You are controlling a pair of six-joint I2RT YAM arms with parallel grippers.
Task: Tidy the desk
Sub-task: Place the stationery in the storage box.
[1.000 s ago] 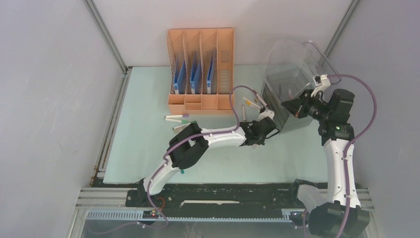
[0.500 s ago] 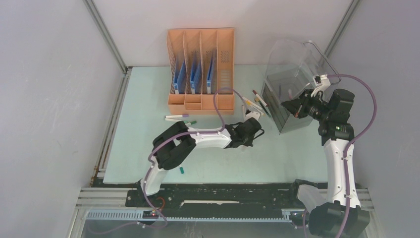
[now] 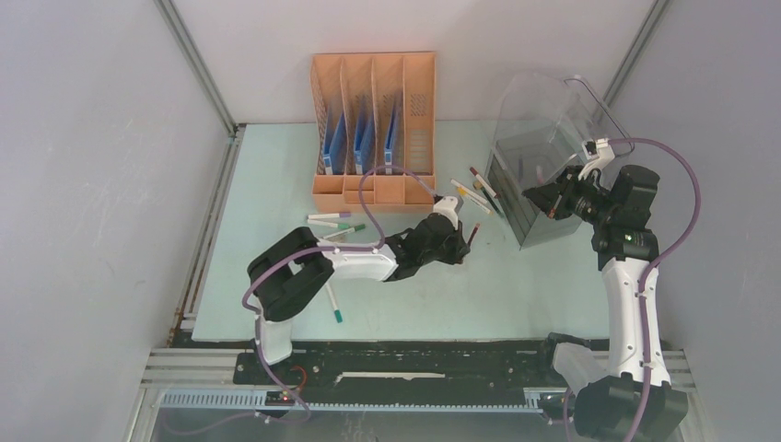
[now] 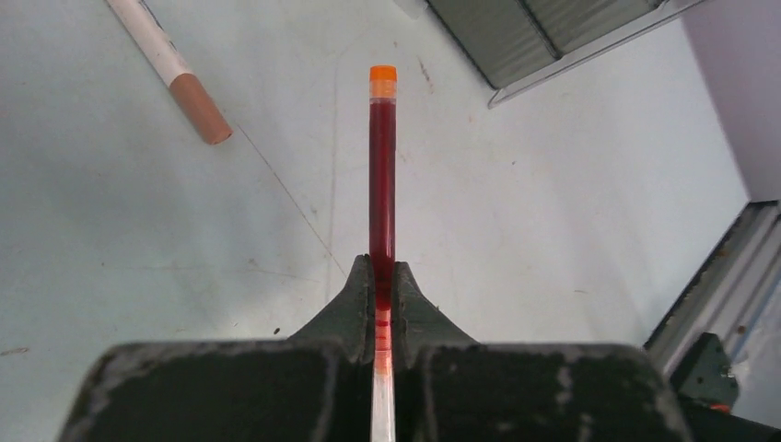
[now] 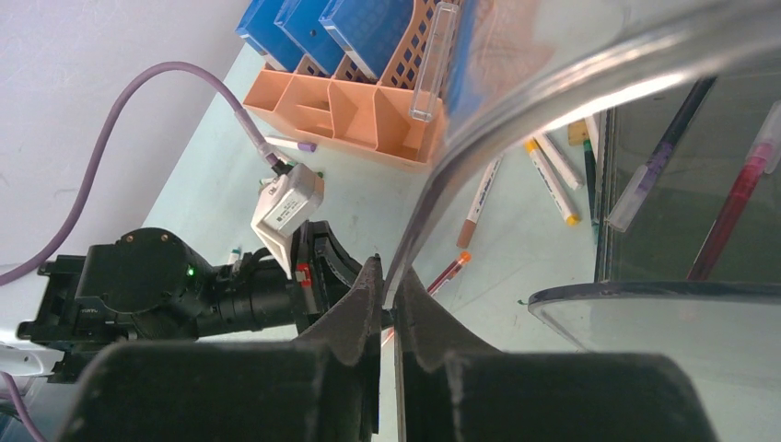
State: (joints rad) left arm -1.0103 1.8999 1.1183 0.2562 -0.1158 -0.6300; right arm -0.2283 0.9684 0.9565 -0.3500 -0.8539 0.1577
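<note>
Desk (image 3: 516, 285): pale mint-green top across the middle of the overhead view, grey walls (image 3: 92, 184) left, far and right, black rail (image 3: 414, 354) along the near edge

Left gripper (image 4: 382, 276): reaches in from the near left to the centre of the desk. Fingers clamped tight on a dark red pen (image 4: 382, 184). Its orange cap end sticks straight out past the fingertips over bare tabletop. Cannot tell whether the pen touches the surface

Right gripper (image 5: 387, 285): at the right side, raised, fingers pinched on the thin curved edge of the clear bin (image 3: 543, 157). Bin sits at the far right of the desk. Wrist view shows a purple pen (image 5: 658, 157) and a pink-red pen (image 5: 737, 203) through its smoky wall

Orange file rack (image 3: 373, 120): far centre, against the back wall, four slots. Blue folders (image 3: 333, 138) upright in the left three slots

Loose pens: a fanned cluster (image 3: 470, 193) between rack and bin, one of them a brown-capped marker (image 4: 175, 74) lying just beyond the held pen. A second small group (image 3: 332, 221) just near of the rack's left end. One lone pen (image 3: 333, 308) near the front edge, beside the left arm's elbow
</note>
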